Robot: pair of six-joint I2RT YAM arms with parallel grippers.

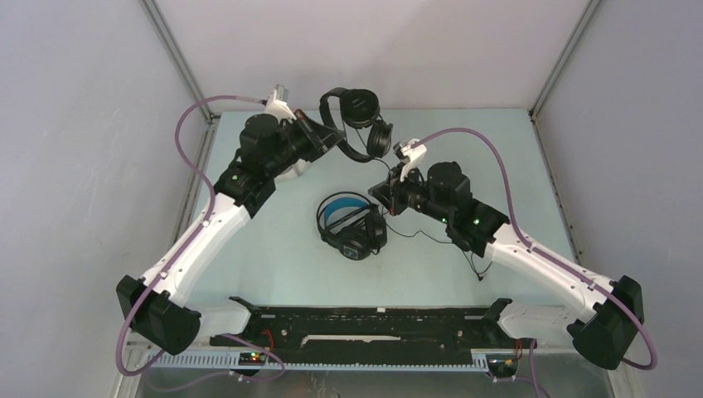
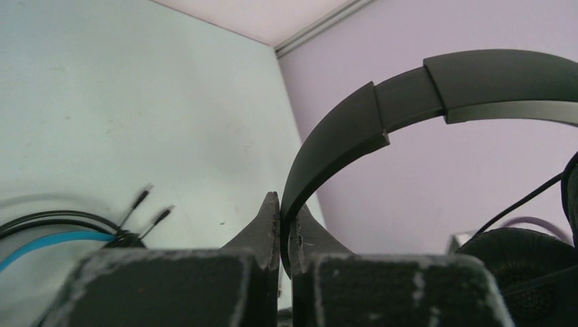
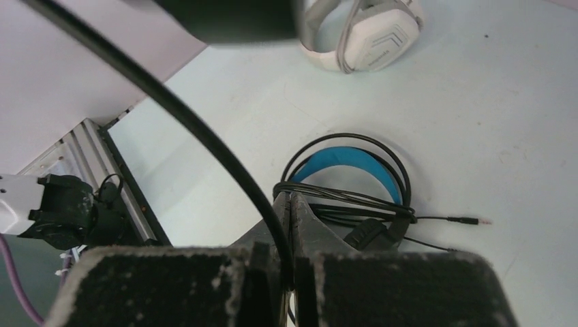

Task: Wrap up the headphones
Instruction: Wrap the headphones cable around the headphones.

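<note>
Pale worktop (image 1: pixel 273 269), grey walls (image 1: pixel 83 124). At centre: black blue-lined headphones (image 1: pixel 352 225), cord coiled. My right gripper (image 3: pixel 290 199) pinches thin black cable (image 3: pixel 204 136). My left gripper (image 2: pixel 281 204) pinches headband (image 2: pixel 341 129) of slim all-black headphones (image 1: pixel 361 114), lifted near far edge. Best: band steady, cable taut, even loops.

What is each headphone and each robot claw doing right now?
Slim all-black headphones: gripped at the headband.
Black cable: pinched, the rest trailing loose.
Black headphones with blue lining: lying flat on the table, cable coiled round them.
White-grey headphones: lying on the table, not held.
Left gripper: shut on the slim headphones' band.
Right gripper: shut on the black cable.
</note>
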